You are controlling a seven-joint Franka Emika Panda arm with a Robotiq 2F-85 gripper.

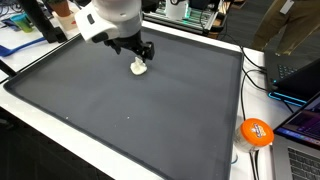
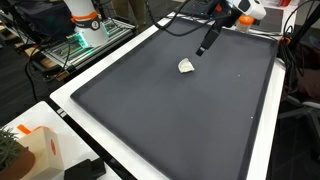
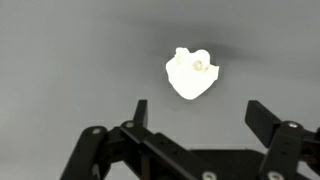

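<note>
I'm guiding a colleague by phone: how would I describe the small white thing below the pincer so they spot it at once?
Find the large dark grey mat with a dark border. On it, right below the open black pincer, lies a small crumpled white lump, untouched. It is the only pale lump on the dark surface.

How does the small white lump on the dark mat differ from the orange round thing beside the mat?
The white lump is pale and irregular; the orange round thing is bright and rounded. The white lump lies on the dark mat, below the open tool; the orange round thing sits off the mat, far from it. Neither is held.
</note>
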